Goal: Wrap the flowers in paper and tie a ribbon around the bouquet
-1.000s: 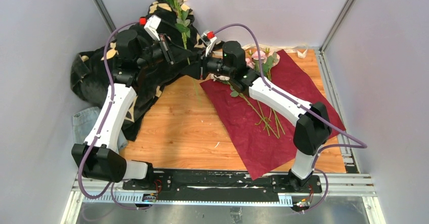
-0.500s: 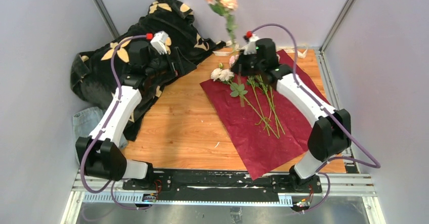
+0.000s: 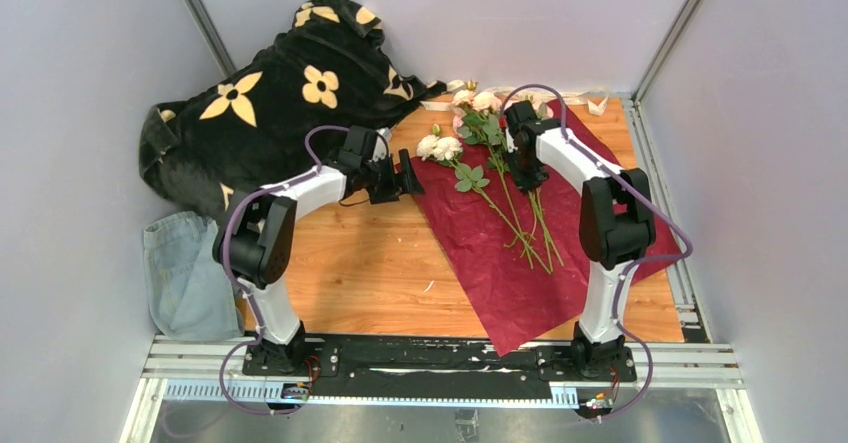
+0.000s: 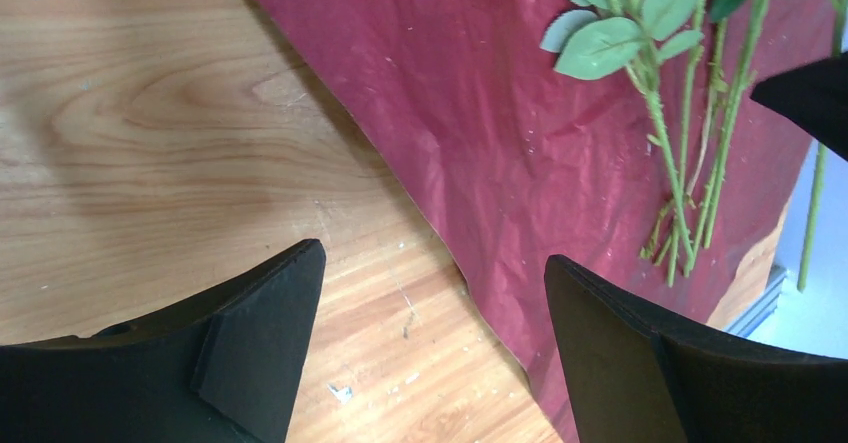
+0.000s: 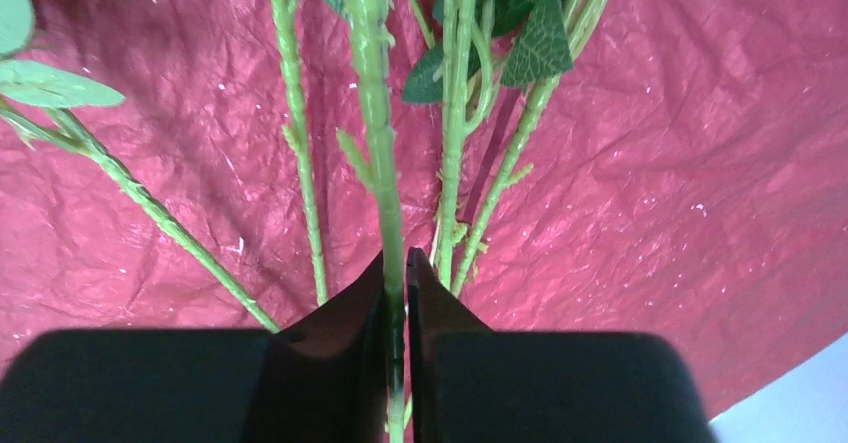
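The maroon paper [image 3: 500, 273] lies flat on the table; no wrapped bouquet is in view. On it lie the flowers [image 3: 470, 103], pink and cream heads at the back, stems [image 3: 520, 218] pointing toward me. My right gripper [image 3: 523, 171] is above them, shut on one green stem [image 5: 375, 113], which runs up between its fingertips [image 5: 396, 263] over the paper [image 5: 680, 163]. My left gripper [image 3: 408, 178] is open and empty, low over the wood at the paper's left edge [image 4: 435, 253]. The cream ribbon [image 3: 580, 96] lies along the back edge behind the paper.
A black blanket with cream flower prints [image 3: 280, 93] is heaped at the back left. Blue denim cloth [image 3: 180, 273] lies at the left front. Bare wooden table [image 3: 370, 253] lies between blanket and paper. Grey walls and metal posts close in the sides.
The left gripper let go of the raised flower stem, opened and dropped beside the paper. The right gripper shut on that stem and brought it down from the back onto the paper.
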`<act>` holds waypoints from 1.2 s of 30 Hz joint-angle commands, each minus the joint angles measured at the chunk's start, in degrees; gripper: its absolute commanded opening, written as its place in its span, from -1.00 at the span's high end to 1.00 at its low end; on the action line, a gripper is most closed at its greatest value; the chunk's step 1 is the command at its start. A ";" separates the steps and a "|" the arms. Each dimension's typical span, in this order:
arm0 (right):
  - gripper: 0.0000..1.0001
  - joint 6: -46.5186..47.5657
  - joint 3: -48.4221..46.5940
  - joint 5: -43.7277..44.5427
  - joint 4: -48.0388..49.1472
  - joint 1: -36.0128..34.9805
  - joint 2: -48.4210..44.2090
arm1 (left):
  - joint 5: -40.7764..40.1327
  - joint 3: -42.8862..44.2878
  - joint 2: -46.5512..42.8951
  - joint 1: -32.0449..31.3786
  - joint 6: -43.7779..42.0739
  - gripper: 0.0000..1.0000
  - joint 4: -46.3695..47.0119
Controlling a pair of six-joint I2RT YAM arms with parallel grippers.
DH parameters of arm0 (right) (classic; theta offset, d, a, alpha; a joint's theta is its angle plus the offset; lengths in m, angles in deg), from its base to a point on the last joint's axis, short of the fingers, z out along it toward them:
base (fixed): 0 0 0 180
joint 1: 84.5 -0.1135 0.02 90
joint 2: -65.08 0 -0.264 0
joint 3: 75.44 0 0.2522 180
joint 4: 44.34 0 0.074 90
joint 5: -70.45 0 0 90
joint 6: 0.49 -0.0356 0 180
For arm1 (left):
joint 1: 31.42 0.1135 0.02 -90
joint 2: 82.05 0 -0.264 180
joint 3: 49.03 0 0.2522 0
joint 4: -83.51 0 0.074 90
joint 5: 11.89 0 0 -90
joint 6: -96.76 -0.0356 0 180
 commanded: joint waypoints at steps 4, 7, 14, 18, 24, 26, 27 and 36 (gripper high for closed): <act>0.15 1.89 -1.95 0.63 -5.05 0.43 -0.91 | -4.82 -2.09 4.75 -2.59 4.49 -0.81 8.98; -0.16 2.29 -1.12 0.65 -5.98 0.43 -3.42 | -4.43 -2.10 7.17 -2.96 5.09 -0.80 10.47; -0.36 2.20 5.96 -1.46 -3.33 0.51 -10.86 | -3.22 -0.50 10.74 -4.44 6.23 -0.70 14.04; -0.48 1.13 11.57 -4.85 2.34 2.08 -14.17 | -2.27 -0.67 11.52 -4.54 7.26 -0.16 15.25; -0.50 0.38 16.51 -13.85 9.67 5.96 -15.04 | -0.43 -0.71 9.48 -4.54 7.50 0.94 15.28; -0.50 0.49 17.83 -15.49 11.22 6.35 -15.02 | -0.41 -0.76 8.57 -4.54 7.03 1.00 15.28; -0.50 0.76 18.47 -16.39 11.89 6.32 -14.99 | -0.31 -0.87 8.15 -4.54 6.99 1.00 15.26; -0.35 4.65 20.51 -14.19 19.85 -4.98 -16.70 | 0.35 -4.37 3.56 -4.09 5.25 1.00 10.36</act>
